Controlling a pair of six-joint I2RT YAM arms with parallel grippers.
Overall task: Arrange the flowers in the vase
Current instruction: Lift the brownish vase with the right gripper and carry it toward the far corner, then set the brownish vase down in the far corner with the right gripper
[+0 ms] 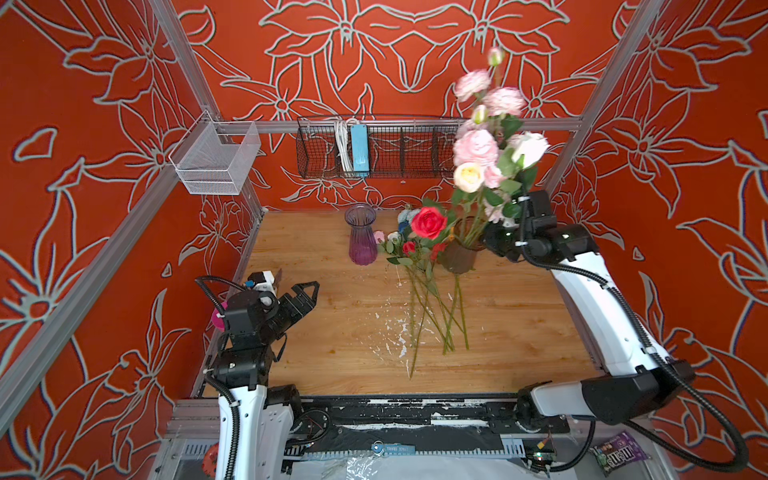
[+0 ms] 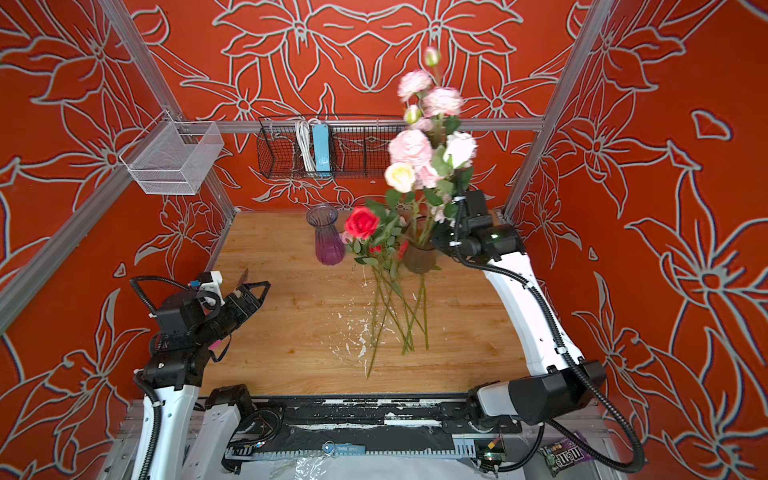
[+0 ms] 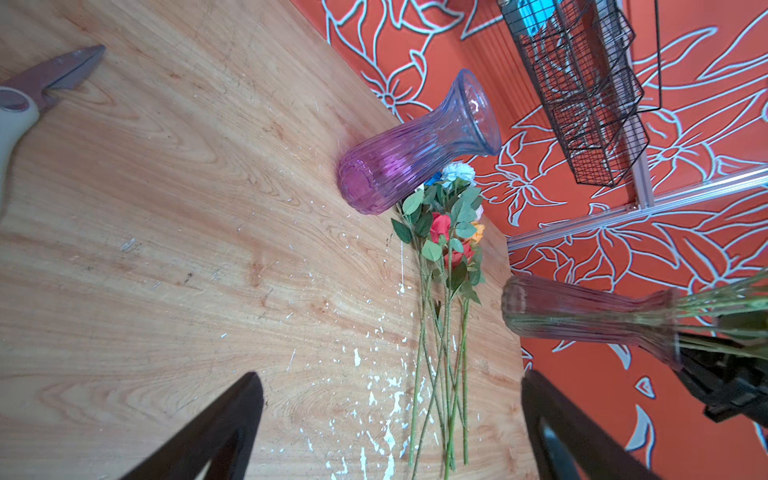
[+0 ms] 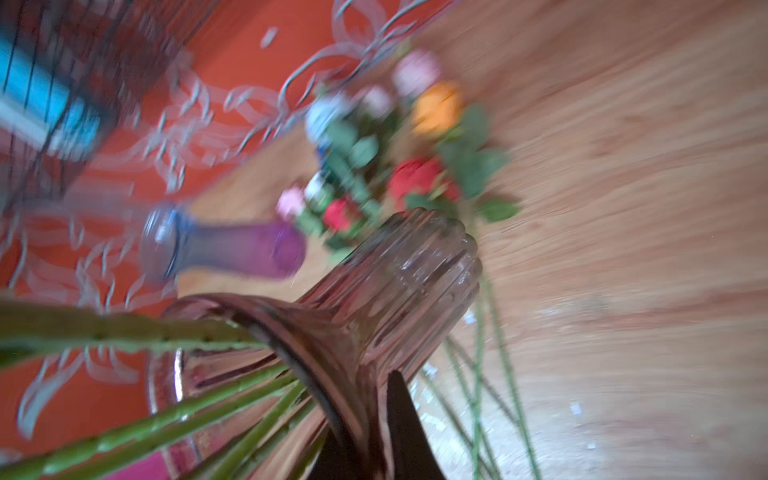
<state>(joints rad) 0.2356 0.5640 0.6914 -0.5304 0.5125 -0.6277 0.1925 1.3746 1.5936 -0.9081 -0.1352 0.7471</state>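
Glass, brownish vase (image 1: 457,257): ribbed and carrying the pink peonies (image 1: 476,147). It looks raised and tipped above the desk (image 1: 332,332) at the far right, though I cannot be sure its foot is clear.
Right claw (image 1: 489,242): pinched on that vase's rim, with one finger showing outside the neck in the wrist view.
Left claw (image 1: 305,293): spread wide and holding nothing, over the desk's left side near the scissors (image 3: 37,91).
Purple vase (image 1: 361,237): upright and empty at the back, just beside the lying flower heads.
Loose roses (image 1: 428,224): red, orange, blue and pale ones lie bundled mid-desk, heads toward the back wall and stems (image 1: 434,307) toward the front.
Handling, my guess: the roses look light, with stiff wiry stems and soft heads. Take one by the bare lower stem, never by the bloom. The stems cross, so lifting one may drag its neighbours.
Vase risk: glass is slick, and the tall peonies make it top-heavy, so a rim pinch could slip or twist.
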